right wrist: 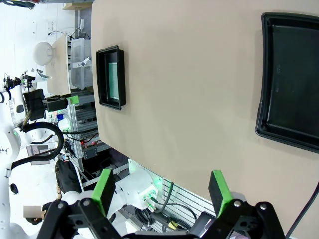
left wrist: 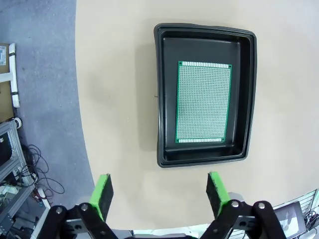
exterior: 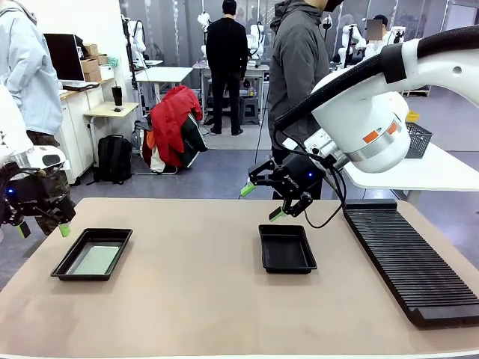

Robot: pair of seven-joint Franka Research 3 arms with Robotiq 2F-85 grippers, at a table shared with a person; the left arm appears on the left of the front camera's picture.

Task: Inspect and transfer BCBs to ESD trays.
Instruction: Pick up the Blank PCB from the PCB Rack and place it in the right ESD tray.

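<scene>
Front camera looks across the tan table (exterior: 194, 299) at the person (exterior: 298, 75); both wrist cameras gaze down, sharing the left shallow black rectangular plastic tray (left wrist: 252, 99).

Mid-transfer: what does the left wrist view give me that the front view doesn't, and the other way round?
Left wrist view: the BCB green grid face up, flat inside the left tray. Front view: the middle tray bare, the right gripper hanging near it, jaws open, and the ribbed rack. Both: the left tray holding that BCB, and the left gripper with jaws open.

Right claw (right wrist: 159, 191) gapes over the table (right wrist: 189, 89), near tray (right wrist: 291, 79) alongside, far tray (right wrist: 102, 77) holding a board (right wrist: 116, 74).
</scene>
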